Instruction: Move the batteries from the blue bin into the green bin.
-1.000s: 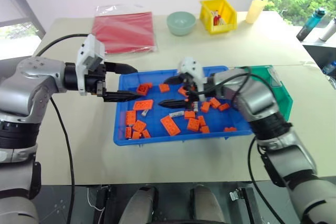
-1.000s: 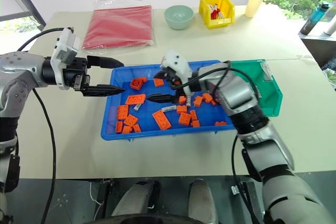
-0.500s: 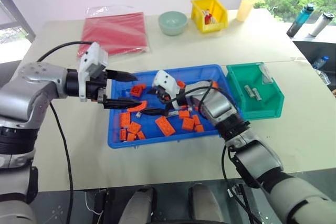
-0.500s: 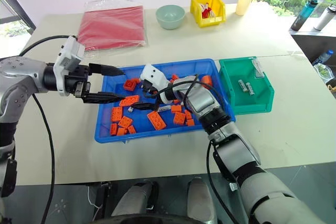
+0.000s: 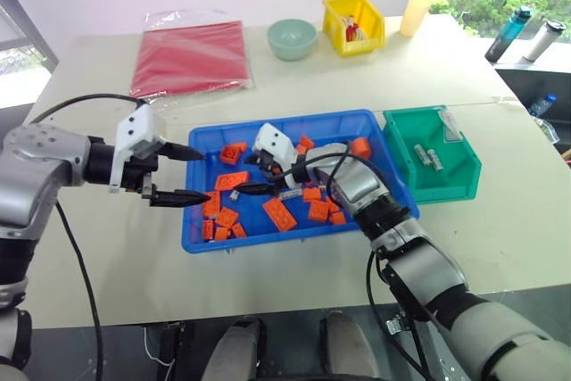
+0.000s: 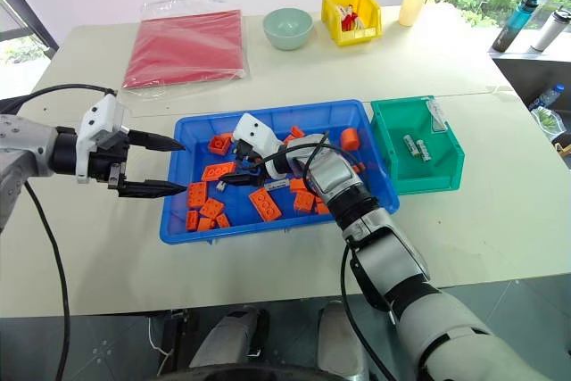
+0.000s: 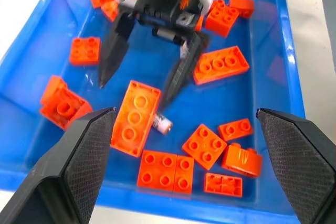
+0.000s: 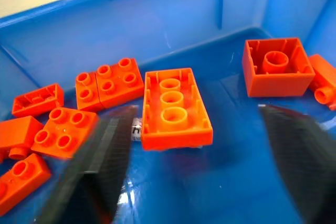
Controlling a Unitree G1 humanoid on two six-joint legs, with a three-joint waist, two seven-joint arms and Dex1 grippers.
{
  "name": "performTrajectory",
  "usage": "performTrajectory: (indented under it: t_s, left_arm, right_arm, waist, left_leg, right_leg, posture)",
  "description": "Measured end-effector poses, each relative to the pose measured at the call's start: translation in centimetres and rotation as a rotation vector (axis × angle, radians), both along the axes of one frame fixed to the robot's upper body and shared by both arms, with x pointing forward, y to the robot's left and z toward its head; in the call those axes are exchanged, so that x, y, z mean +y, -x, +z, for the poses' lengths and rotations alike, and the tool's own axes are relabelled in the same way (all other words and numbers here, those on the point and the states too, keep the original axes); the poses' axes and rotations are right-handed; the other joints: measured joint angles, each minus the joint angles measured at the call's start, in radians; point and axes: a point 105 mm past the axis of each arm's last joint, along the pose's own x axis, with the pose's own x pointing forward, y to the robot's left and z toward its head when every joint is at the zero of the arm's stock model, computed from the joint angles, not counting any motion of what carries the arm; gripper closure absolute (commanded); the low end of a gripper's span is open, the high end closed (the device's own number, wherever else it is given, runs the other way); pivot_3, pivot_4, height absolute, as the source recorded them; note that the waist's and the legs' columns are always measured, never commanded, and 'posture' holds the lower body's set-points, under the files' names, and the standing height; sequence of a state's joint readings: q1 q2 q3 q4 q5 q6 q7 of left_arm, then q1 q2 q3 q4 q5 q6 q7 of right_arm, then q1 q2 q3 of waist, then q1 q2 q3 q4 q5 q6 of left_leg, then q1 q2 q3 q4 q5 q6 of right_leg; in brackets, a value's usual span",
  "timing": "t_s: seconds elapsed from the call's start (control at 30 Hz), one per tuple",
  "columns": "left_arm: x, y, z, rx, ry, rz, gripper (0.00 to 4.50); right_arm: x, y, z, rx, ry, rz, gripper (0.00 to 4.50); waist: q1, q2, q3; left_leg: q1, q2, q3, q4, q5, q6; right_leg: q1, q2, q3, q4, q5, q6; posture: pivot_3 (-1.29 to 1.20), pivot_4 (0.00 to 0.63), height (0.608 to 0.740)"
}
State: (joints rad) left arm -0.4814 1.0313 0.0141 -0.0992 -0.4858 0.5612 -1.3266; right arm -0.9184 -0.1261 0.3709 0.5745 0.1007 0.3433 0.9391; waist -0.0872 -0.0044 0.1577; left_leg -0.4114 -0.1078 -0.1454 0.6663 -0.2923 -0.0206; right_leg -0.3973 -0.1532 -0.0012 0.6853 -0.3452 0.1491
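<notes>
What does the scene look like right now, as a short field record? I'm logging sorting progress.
blue bin: holds scattered orange bricks and two visible batteries, each beside a long brick
green bin: right of the blue bin, two batteries inside
right claw: open, low inside the blue bin near one battery, holding nothing
left claw: open, at the blue bin's left edge, empty
table, far side: red folder, bowl, yellow bin
</notes>
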Motion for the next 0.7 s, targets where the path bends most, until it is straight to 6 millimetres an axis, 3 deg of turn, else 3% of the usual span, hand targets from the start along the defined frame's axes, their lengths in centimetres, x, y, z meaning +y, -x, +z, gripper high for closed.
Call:
performTrajectory:
  t_s: [0.13, 0.17, 0.27, 0.47, 0.7]
  left_arm:
    - [0.3, 0.1, -0.8, 0.007, 0.0, 0.029, 0.0]
    - [0.3, 0.1, -0.9, 0.006, 0.003, 0.031, 0.0]
    - [0.5, 0.1, -0.7, -0.019, 0.017, 0.052, 0.0]
    - [1.6, 0.3, -0.3, -0.051, 0.073, 0.118, 0.0]
    - [1.4, 1.4, -0.7, -0.042, 0.095, 0.109, 0.0]
  right_arm:
    - [-0.1, 0.1, 0.4, 0.005, -0.014, 0.004, 4.31]
    - [-0.1, 0.1, 0.6, 0.004, -0.02, 0.001, 4.47]
    - [-0.6, 0.0, 1.4, -0.013, -0.039, -0.013, 4.47]
    - [-3.6, -0.6, 3.0, -0.023, -0.078, -0.083, 4.47]
    - [-1.4, 1.0, 3.5, -0.041, -0.083, -0.002, 4.47]
  waist:
    - [-0.01, 0.0, 0.0]
    - [-0.01, 0.0, 0.0]
    - [-0.011, 0.0, 0.0]
    - [-0.009, 0.0, 0.0]
    - [-0.015, 0.0, 0.0]
  left_leg:
    - [0.0, 0.0, 0.0, 0.0, 0.0, 0.0]
    - [0.0, 0.0, 0.0, 0.0, 0.0, 0.0]
    - [0.0, 0.0, 0.0, 0.0, 0.0, 0.0]
    - [0.0, 0.0, 0.0, 0.0, 0.0, 0.0]
    - [0.0, 0.0, 0.001, -0.001, 0.0, 0.0]
  right_leg:
    - [0.0, 0.0, 0.0, 0.001, 0.0, 0.0]
    - [0.0, 0.0, 0.0, 0.001, 0.0, 0.0]
    - [-0.001, 0.0, 0.0, 0.001, 0.0, 0.0]
    - [0.0, 0.0, 0.0, 0.001, 0.0, 0.0]
    - [-0.002, -0.001, 0.0, 0.002, 0.0, 0.0]
  posture:
    - [0.0, 0.15, 0.717]
    - [0.0, 0.15, 0.717]
    - [0.0, 0.15, 0.717]
    - [0.0, 0.15, 0.717]
    - [0.0, 0.15, 0.717]
